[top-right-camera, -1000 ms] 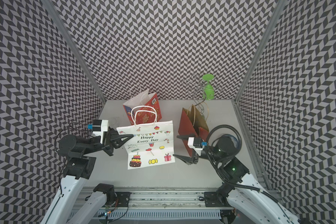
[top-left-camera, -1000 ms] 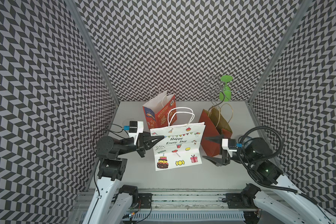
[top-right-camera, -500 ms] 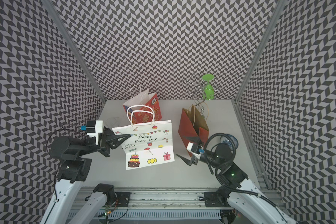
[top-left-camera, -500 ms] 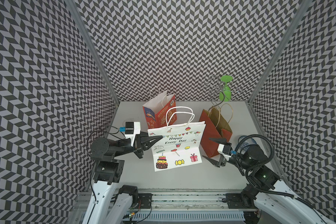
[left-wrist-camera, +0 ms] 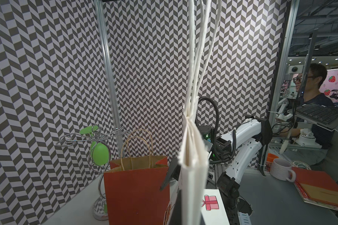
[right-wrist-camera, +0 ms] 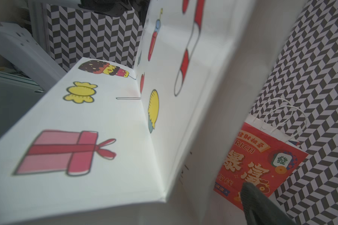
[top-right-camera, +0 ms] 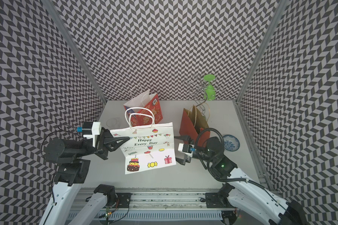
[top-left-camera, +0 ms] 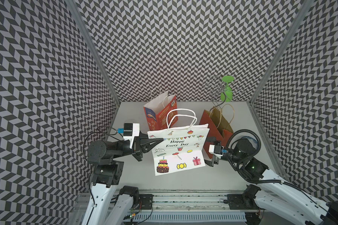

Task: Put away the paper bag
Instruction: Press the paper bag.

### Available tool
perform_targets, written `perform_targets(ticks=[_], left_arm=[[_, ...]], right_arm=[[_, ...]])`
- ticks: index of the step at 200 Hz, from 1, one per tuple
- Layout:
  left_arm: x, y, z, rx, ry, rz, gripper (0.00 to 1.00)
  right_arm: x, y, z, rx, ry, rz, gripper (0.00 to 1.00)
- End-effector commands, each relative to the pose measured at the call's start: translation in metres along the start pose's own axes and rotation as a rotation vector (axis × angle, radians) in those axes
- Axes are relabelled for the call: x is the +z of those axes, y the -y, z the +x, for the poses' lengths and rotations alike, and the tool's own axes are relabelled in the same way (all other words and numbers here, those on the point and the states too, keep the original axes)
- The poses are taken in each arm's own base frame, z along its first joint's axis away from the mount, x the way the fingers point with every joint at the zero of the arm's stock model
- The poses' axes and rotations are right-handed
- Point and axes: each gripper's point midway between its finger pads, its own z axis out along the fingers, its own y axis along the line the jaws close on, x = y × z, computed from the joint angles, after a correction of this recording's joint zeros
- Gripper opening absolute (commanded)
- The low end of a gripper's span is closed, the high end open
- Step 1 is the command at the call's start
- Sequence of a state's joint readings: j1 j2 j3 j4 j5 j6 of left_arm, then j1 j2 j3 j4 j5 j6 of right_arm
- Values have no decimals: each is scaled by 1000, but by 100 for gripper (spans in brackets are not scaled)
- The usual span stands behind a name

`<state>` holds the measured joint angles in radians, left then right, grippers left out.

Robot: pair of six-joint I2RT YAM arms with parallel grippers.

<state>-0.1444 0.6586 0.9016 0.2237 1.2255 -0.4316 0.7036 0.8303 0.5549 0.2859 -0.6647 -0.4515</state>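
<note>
The grey table (top-left-camera: 183,181) carried three bags. The paper bag (top-left-camera: 179,153), white with party drawings, stood near the table's middle in both top views. It was pressed flat, with its lower part creased and bent forward toward 6 o'clock. It looked light and thin: stiff enough along its folds to keep its shape, yet easy to crumple or tear. A pinch on the doubled side edge or the folded top rim would therefore likely serve better than one on the open face, while the cord handles (left-wrist-camera: 192,48) at its 12 o'clock would let it swing. A printed red bag (top-left-camera: 160,116) stood open behind it at 11 o'clock, and a plain red bag (top-left-camera: 217,124) at 2 o'clock. The left hand (top-left-camera: 154,141) was clenched on the paper bag's 9 o'clock edge, near the top. The right hand (top-left-camera: 208,151) was released, its jaws spread wide at the 3 o'clock edge and gripping nothing; whether they touched the paper could not be told.
</note>
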Motion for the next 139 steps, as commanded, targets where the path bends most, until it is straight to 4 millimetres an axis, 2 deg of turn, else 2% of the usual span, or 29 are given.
perform_targets(ticks=[1, 24, 57, 96, 121, 139], left_arm=[[1, 5, 1, 2, -3, 28, 0], [1, 1, 5, -13, -9, 27, 0], [2, -1, 6, -21, -5, 28, 0], [2, -3, 12, -42, -7, 26, 0], [1, -6, 17, -49, -3, 8, 0], [0, -11, 17, -53, 19, -27, 0]], right_arm=[[2, -10, -43, -46, 157, -100, 83], [5, -22, -50, -31, 187, -172, 75], [8, -32, -51, -16, 192, -224, 63], [8, -30, -61, -23, 227, -226, 49], [8, -27, -67, -10, 233, -221, 37], [10, -27, -61, 3, 214, -222, 28]])
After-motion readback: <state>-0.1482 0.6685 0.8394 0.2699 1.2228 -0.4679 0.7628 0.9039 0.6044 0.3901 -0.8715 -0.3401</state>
